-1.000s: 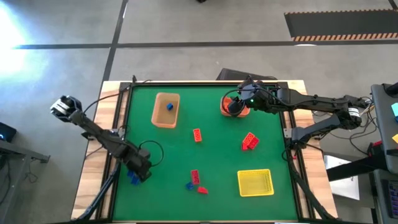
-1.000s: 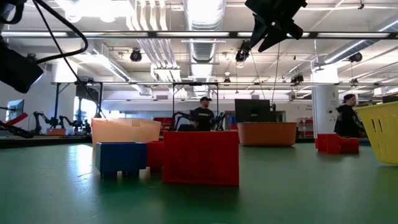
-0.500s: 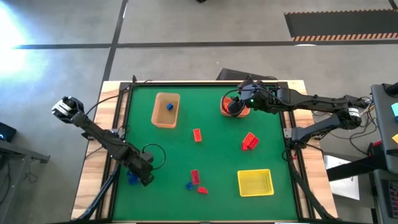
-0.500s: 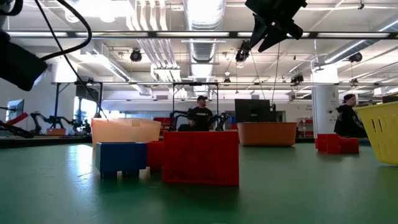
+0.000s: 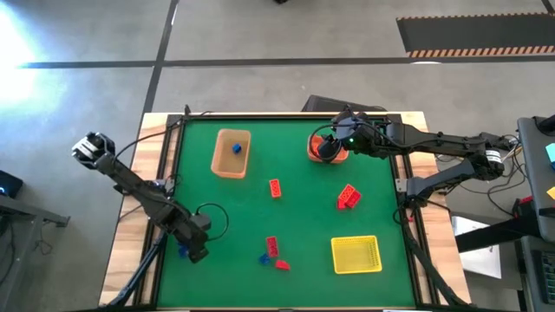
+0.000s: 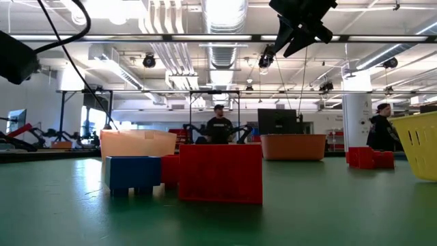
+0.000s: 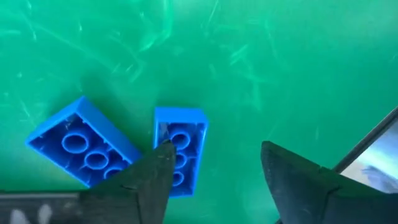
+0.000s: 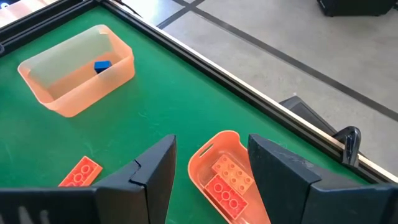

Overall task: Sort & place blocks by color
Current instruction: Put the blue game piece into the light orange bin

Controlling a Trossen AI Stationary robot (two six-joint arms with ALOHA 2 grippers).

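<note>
Blocks spread over table (image 5: 381,286): two blue blocks (image 7: 81,143) right under left gripper (image 7: 214,152), red blocks (image 5: 349,197) farther off, one more blue in tan bin (image 5: 218,160). Left gripper open and low, one finger across the smaller blue one, likely lining up to grab it for that bin. Right gripper (image 8: 211,152) open and empty, hanging over orange bin (image 8: 198,163) with red blocks (image 8: 227,180) inside. Since a second ago: left gripper slid nearer the table's front edge; right gripper not moved.
</note>
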